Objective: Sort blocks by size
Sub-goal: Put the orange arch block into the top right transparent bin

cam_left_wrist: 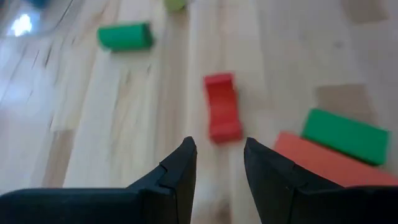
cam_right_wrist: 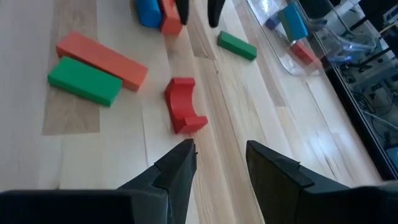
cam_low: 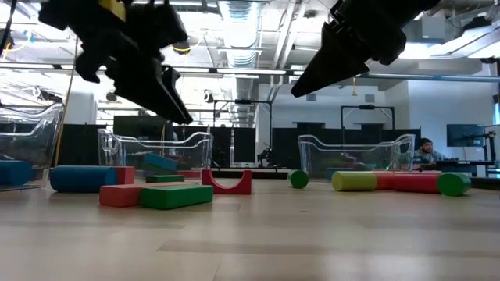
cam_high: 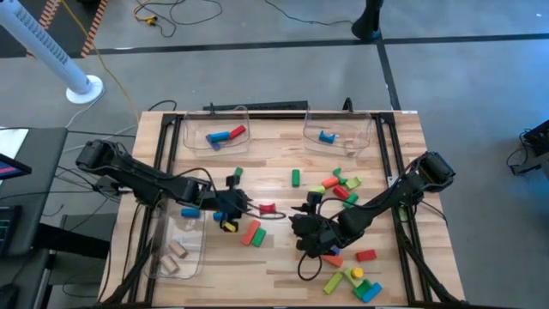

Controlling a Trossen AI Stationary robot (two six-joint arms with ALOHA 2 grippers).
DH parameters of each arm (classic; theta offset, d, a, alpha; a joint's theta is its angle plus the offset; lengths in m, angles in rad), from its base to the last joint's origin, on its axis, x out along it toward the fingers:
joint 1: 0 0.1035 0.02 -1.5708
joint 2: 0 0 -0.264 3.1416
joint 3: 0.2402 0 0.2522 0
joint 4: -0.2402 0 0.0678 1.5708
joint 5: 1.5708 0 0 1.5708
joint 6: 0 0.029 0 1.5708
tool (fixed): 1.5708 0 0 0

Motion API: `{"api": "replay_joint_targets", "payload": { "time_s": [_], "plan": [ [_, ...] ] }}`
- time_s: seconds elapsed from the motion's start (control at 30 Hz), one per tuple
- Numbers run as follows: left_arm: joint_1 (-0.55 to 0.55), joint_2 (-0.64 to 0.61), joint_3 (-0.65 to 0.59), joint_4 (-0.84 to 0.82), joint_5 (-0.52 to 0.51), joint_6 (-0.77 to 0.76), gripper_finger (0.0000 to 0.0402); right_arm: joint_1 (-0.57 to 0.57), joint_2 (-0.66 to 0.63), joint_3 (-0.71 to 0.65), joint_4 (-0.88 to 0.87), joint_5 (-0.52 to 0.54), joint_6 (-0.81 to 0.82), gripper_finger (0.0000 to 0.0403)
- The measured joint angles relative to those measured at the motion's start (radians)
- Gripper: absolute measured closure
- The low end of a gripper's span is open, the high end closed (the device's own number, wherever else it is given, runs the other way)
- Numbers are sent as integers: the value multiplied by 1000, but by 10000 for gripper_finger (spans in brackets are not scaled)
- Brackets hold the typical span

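Hovering above the middle of the bench (cam_high: 283, 257), both grippers face the same red arch block (cam_high: 268, 209) from opposite sides. The left gripper (cam_high: 243, 204) reaches in from the left; in its wrist view the jaws stand apart with nothing between them, and the red arch block (cam_left_wrist: 222, 107) lies on the wood just ahead of the fingertips (cam_left_wrist: 186, 149). The right gripper (cam_high: 302, 225) comes in from the right at a low angle; its jaws are likewise apart and empty, with the arch (cam_right_wrist: 184, 104) lying just beyond them.

Block positions:
- A green bar (cam_high: 256, 236) and an orange-red bar (cam_high: 249, 232) lie side by side, touching, just in front of the arch.
- A blue cylinder (cam_high: 190, 212) lies under the left arm.
- A lone green block (cam_high: 295, 177) lies near the bench centre.
- A mixed cluster (cam_high: 339, 184) of green, red and orange pieces lies to the right.
- Another group (cam_high: 356, 281) with yellow, green and blue pieces sits near the front right corner.

Bins:
- The rear left bin (cam_high: 193, 142) holds blue and red pieces.
- The rear right bin (cam_high: 364, 142) holds a blue piece and what appears to be a plain wood piece.
- The front left bin (cam_high: 197, 257) holds plain wood pieces.
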Motion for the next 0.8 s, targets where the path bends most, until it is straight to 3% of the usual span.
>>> {"api": "replay_joint_targets", "payload": {
  "time_s": [0.3, 0.43, 0.8],
  "plan": [
    [50, 0, 26, -250, 48, -134, 274, 0, 0, 0, -85, 0, 75, 223],
    [50, 0, 63, -340, 123, -155, 274, -7, 0, 0, -84, 0, 71, 223],
    [65, 0, 85, -528, 146, -183, 274, -8, 0, 0, -81, 0, 70, 223]
  ]
}}
